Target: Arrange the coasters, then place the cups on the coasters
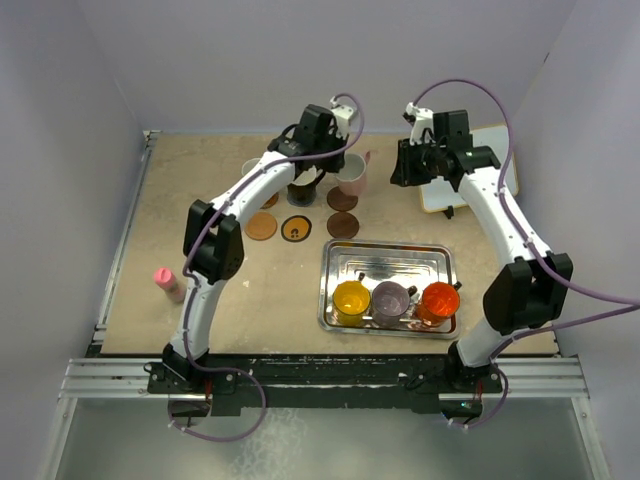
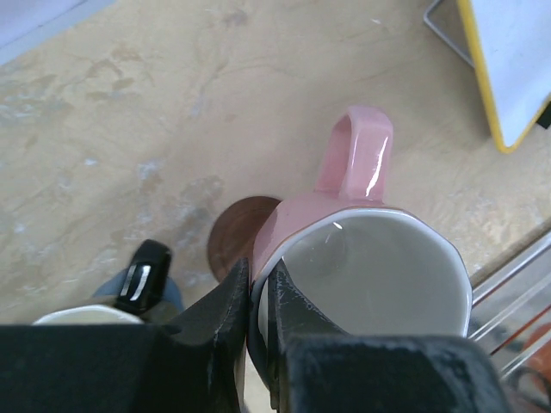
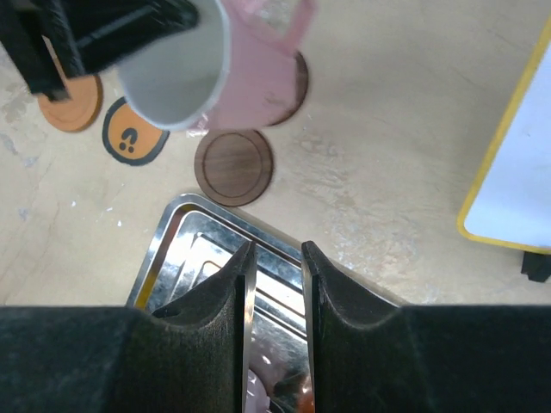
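Note:
My left gripper [image 2: 261,288] is shut on the rim of the pinkish-white cup [image 2: 370,258], one finger inside and one outside. The cup [image 1: 352,178] is over the far dark brown coaster [image 2: 237,237]; I cannot tell if it rests on it. A second dark brown coaster [image 3: 233,167], the orange coaster with a black ring [image 3: 131,133] and an orange-brown coaster [image 3: 73,103] lie in a row. The black cup [image 1: 303,190] stands just left of the pink one. My right gripper [image 3: 275,249] hangs open and empty over the steel tray's corner [image 3: 172,232].
The tray [image 1: 388,258] holds the yellow [image 1: 351,299], greyish-purple [image 1: 390,300] and orange-red [image 1: 439,299] cups. A white board with a yellow edge [image 1: 485,165] lies at the far right, under the right arm. A small pink bottle [image 1: 168,282] stands at the left.

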You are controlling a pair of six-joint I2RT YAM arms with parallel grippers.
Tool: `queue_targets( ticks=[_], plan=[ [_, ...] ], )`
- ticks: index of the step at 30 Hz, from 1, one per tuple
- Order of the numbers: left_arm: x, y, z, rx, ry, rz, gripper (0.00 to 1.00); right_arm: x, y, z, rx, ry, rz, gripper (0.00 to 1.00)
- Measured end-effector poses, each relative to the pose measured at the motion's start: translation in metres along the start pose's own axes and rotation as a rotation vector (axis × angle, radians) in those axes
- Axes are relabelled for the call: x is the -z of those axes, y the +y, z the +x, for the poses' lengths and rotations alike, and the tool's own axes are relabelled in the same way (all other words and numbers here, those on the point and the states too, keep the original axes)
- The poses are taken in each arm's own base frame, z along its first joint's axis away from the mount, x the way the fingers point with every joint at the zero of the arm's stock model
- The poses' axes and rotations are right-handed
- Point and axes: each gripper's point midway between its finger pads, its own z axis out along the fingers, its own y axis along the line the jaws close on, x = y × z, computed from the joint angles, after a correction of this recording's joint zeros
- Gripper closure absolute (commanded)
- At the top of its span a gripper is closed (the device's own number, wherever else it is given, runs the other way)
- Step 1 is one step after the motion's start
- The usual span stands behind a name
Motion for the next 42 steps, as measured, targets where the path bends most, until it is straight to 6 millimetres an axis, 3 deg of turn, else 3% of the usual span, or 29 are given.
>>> queue_targets(
  ticks=[5,9,21,28,42],
  plan=[
    [0.004,0.026,0.001,-0.038,0.011,-0.014,0.97,0.002,-0.017,0.011,-0.016,0.016,0.012,0.69],
    [0.004,0.034,0.000,-0.091,0.024,-0.008,0.97,0.000,-0.025,0.026,-0.007,0.049,0.017,0.69],
    [-0.020,0.037,0.020,-0.164,0.072,0.023,0.97,0.006,-0.026,0.041,0.060,0.069,0.018,0.68],
    [-0.032,0.039,0.031,-0.160,0.093,0.025,0.97,0.011,-0.029,0.062,0.079,0.098,0.038,0.68],
    [-0.032,0.038,0.039,-0.158,0.117,0.040,0.97,0.017,-0.032,0.060,0.097,0.082,0.061,0.66]
  ],
)
